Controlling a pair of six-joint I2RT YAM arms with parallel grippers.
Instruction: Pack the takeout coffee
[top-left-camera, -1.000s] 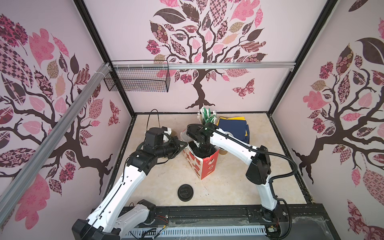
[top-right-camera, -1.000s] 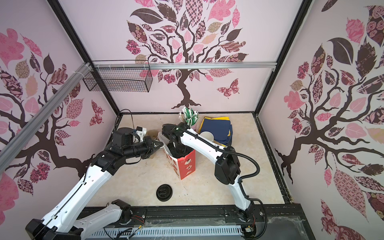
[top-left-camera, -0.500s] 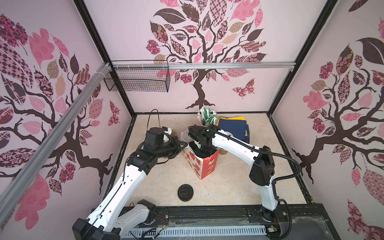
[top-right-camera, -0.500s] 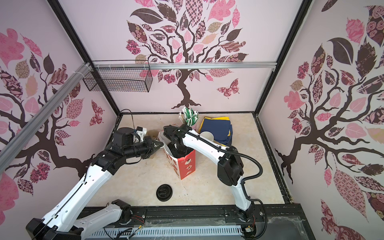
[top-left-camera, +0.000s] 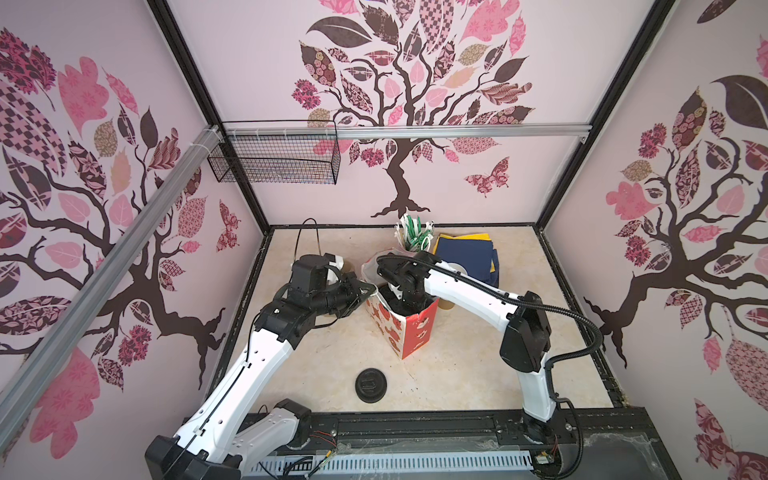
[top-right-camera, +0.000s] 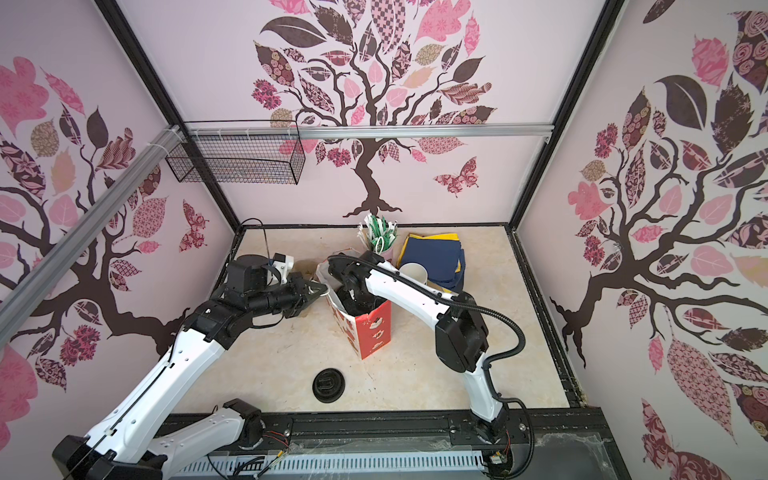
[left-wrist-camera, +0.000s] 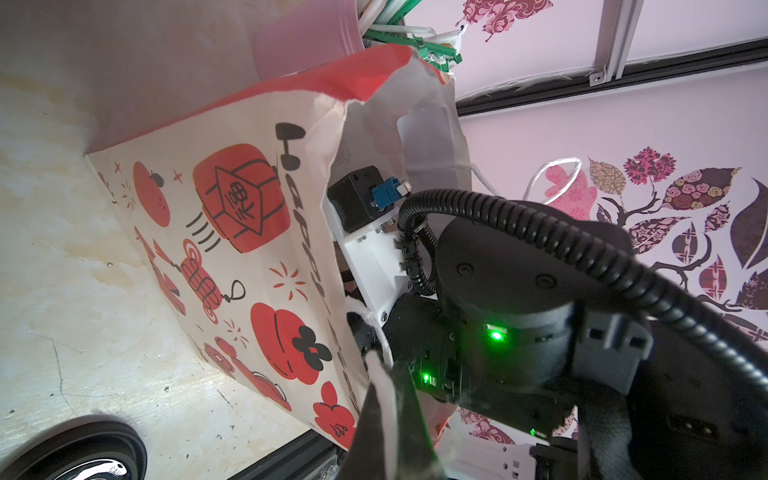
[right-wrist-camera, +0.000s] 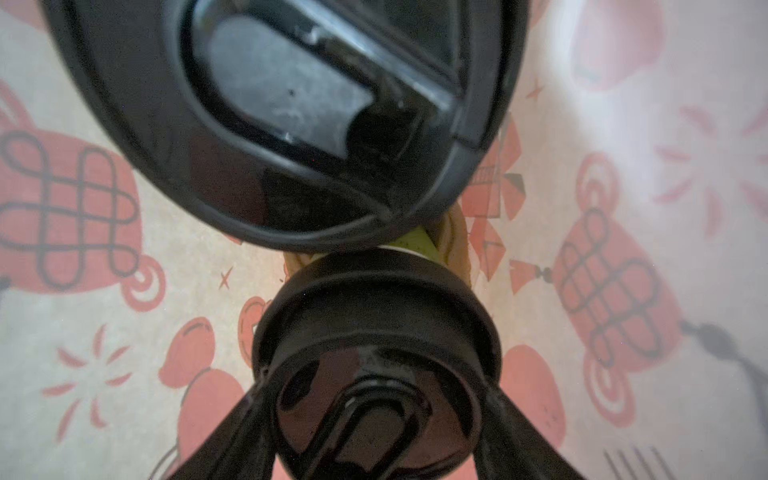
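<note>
Lidded cup (right-wrist-camera: 374, 316) inside bag (right-wrist-camera: 665, 124), clamped in right gripper (right-wrist-camera: 376, 399)

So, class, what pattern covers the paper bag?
Paper bag: white with red lantern prints; best in the left wrist view.

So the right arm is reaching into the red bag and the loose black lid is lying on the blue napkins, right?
Not quite. The loose black lid lies on the table in front of the red bag, not on the blue napkins; both top views show it. The right arm does reach into the bag.
</note>
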